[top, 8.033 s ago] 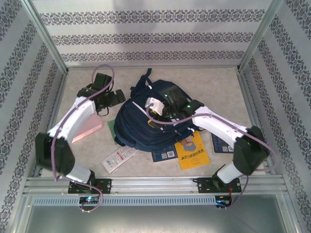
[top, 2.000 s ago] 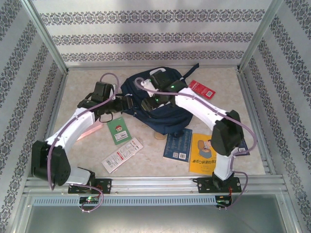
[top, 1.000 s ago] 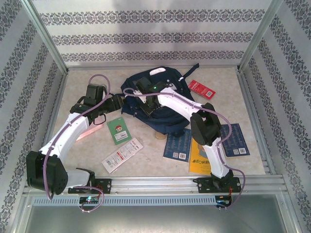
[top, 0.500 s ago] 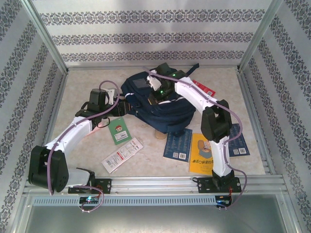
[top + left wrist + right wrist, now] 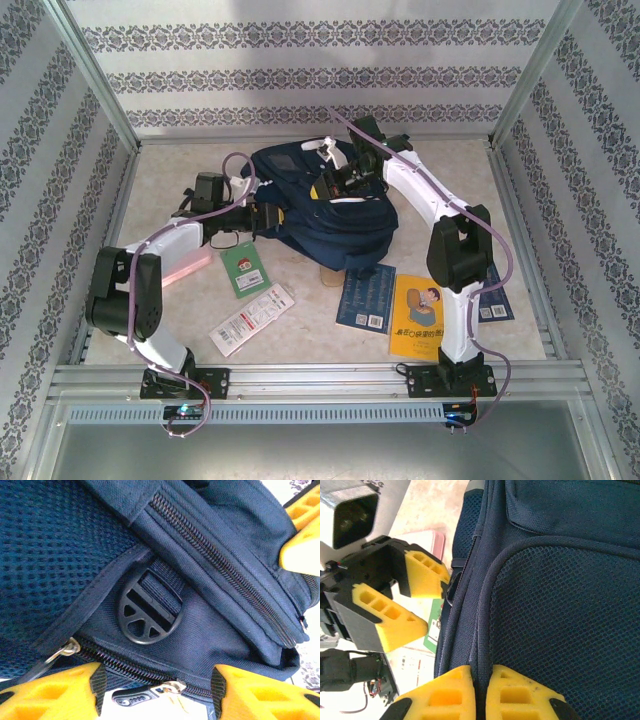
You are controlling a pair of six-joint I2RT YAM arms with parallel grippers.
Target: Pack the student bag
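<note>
The student bag (image 5: 340, 235), navy fabric with mesh panels, lies in the middle of the table. My right gripper (image 5: 338, 188) is over its far upper part. In the right wrist view this gripper (image 5: 481, 680) is shut on a piped seam of the student bag (image 5: 560, 610). My left gripper (image 5: 268, 216) is at the bag's left edge. Its jaws (image 5: 155, 685) are open and straddle a zipper line, with a black zipper pull (image 5: 142, 693) between the yellow fingers and a round black buckle (image 5: 150, 611) just beyond. The left gripper (image 5: 432, 607) also stands open beside the bag in the right wrist view.
Books lie around the bag: a pink one (image 5: 180, 268) at the left, a green booklet (image 5: 242, 270), a white leaflet (image 5: 251, 318), a blue book (image 5: 366, 297) and a yellow book (image 5: 418, 318) near the front. Patterned walls (image 5: 60, 150) enclose the table.
The right gripper has pulled the bag's upper part toward the far side. The left gripper has moved in onto the bag's left edge and its jaws have narrowed.
</note>
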